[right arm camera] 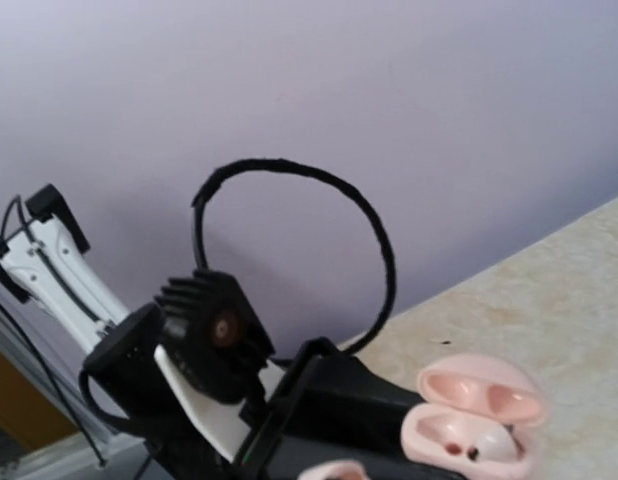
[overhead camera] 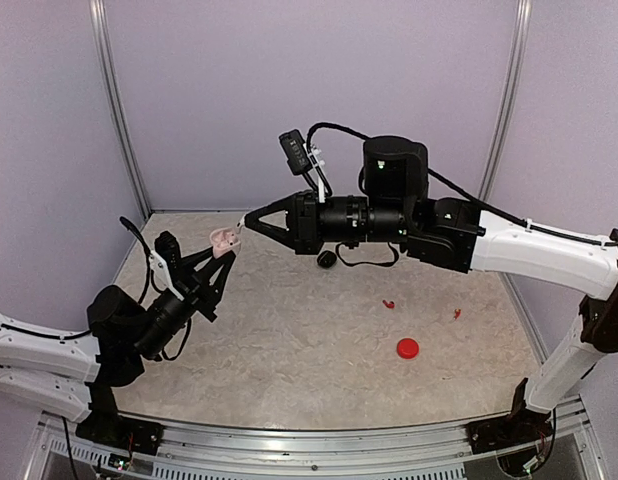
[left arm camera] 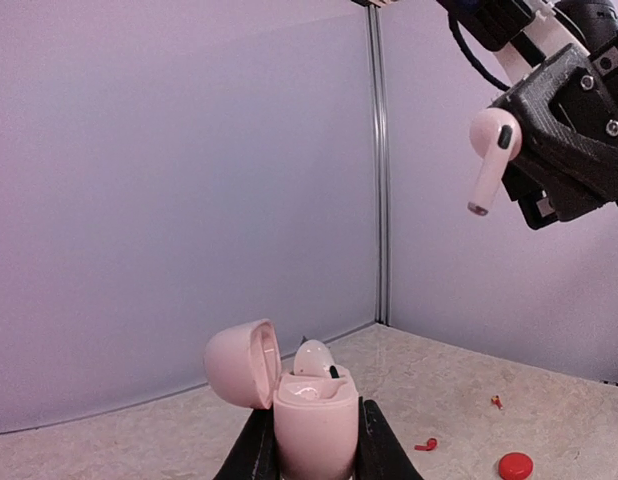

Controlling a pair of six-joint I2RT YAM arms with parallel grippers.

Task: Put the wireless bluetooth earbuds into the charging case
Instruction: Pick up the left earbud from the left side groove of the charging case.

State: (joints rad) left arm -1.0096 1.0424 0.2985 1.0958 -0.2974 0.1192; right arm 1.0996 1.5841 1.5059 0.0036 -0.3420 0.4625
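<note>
Risks first. The earbud (left arm camera: pixel 488 160) is hanging well above the case (left arm camera: pixel 315 425) and off to one side, so the right arm is facing both a sideways shift and a descent. If the stem is arriving tilted or off-centre, it is likely to strike the case rim or the seated bud (left arm camera: pixel 314 358) instead of entering the free well. The right gripper (left arm camera: pixel 521 140) is gripping only the rounded head, so any contact with the rim could be twisting the earbud between the jaws or popping it out onto the table (overhead camera: pixel 319 340). The lid (left arm camera: pixel 239 362) is standing open on the far side from the approach. A wide swing could be knocking it shut. Pushing down hard could also be sliding the case lower in the left gripper's hold.

Hands. The right gripper is pinching the earbud by its head, jaws nearly together, stem pointing down. The left gripper (left arm camera: pixel 315 455) is clamping the case body between its two fingers (left arm camera: pixel 255 452), holding it upright with the mouth facing up, raised off the table. One well is already holding a bud. I am judging the other free, though I cannot be seeing into it clearly.

Elsewhere on the table, two red buds (overhead camera: pixel 389 303) and a red disc (overhead camera: pixel 407 348) are lying well apart from both grippers.
</note>
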